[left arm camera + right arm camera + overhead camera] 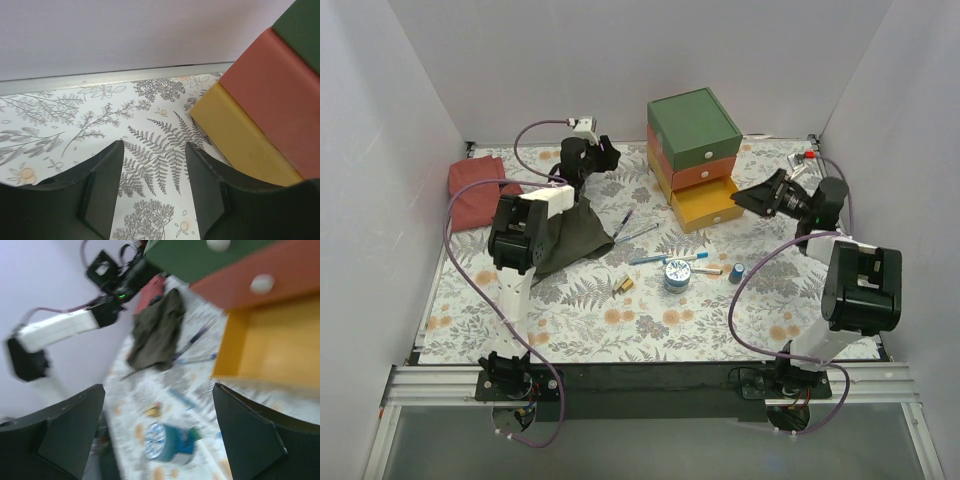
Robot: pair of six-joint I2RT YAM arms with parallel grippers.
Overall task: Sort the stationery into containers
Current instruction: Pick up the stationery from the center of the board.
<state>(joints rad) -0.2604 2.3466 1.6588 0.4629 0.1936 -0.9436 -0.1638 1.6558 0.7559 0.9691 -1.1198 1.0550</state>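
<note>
Hovering wide open and empty, right gripper (750, 200) sits just right of the pulled-out yellow bottom drawer (705, 205) of the small green-topped chest (692, 120). Left gripper (152, 150), fingers parted, nothing held, hangs over the fern-print table cover (75, 120) left of the chest. Round blue-white tin (676, 275), white blue-capped pens (670, 258), small blue cylinder (736, 272) and tiny brass piece (623, 286) lie loose on the near side of the drawer.

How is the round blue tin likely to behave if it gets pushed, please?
The tin looks squat and seems to stand on its flat base, so it would probably slide, not tip. On edge, its round wall might roll.
</note>
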